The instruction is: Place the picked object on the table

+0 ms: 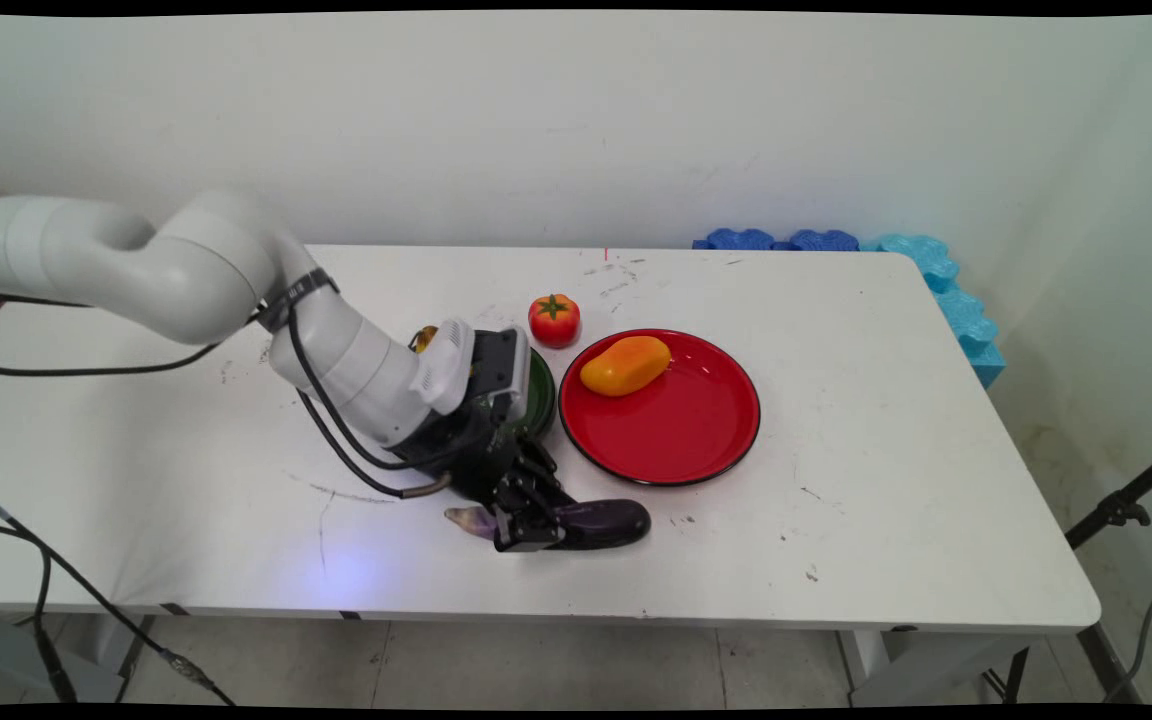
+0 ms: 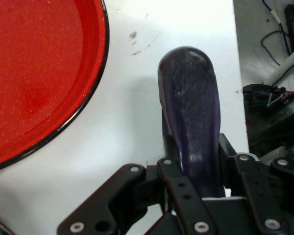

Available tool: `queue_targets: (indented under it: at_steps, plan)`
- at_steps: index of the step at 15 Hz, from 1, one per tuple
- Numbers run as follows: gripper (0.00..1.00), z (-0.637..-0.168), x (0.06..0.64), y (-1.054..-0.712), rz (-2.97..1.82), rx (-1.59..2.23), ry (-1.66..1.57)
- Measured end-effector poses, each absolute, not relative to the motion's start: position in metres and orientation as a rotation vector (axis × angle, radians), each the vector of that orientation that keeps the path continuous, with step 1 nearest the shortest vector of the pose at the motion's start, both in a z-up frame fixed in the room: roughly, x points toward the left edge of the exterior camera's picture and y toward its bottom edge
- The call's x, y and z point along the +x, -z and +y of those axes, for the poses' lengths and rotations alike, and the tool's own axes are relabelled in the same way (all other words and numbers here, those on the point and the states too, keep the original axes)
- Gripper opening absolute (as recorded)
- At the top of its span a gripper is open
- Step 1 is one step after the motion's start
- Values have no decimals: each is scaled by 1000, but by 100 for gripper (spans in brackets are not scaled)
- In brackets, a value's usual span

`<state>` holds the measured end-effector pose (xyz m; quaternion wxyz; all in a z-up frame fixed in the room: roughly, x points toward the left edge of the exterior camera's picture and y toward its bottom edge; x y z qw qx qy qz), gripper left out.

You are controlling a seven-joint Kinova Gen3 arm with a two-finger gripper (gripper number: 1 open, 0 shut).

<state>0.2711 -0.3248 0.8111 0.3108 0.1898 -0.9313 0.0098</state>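
The arm reaches down from the left to the near part of the white surface [image 1: 836, 500], and its black gripper [image 1: 528, 528] sits low over a dark purple eggplant [image 1: 604, 522] that is held on its side close to the front edge. The fingers stand on either side of the eggplant, closed in against its flanks, so the gripper is holding it around the stem half. The pale stem tip pokes out to the left of the gripper, while the rounded, glossy end extends to the right, past the fingers. The eggplant looks to be held a little above the surface.

From the hand view the eggplant [image 2: 191, 117] runs straight up out of the gripper [image 2: 198, 188], lying between the two black fingers [image 2: 179, 186], with its blunt end pointing away from the hand. To its left in that view lies the curved, black-edged rim of the red plate [image 2: 39, 73], apart from the eggplant with a strip of bare white surface [image 2: 122, 122] between them.

In the main view the red plate [image 1: 681, 430] lies just behind and to the right of the gripper, and an orange-yellow mango [image 1: 625, 365] rests on its far left part. A red tomato [image 1: 554, 319] with a green top stands on the surface just beyond the plate's left rim. A dark green plate [image 1: 540, 392] lies beside the red one, mostly hidden behind the wrist. Blue foam pieces [image 1: 926, 270] line the surface's far right corner.
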Motion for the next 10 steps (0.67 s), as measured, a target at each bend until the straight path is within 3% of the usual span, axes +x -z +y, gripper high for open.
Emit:
queue_targets:
  at_steps: [5,6,10]
  plan:
    - [0,-321,268,-800,-2449,497,-31]
    - [100,-321,267,-799,-2446,493,-32]
    - [100,-321,262,-804,-2424,470,-47]
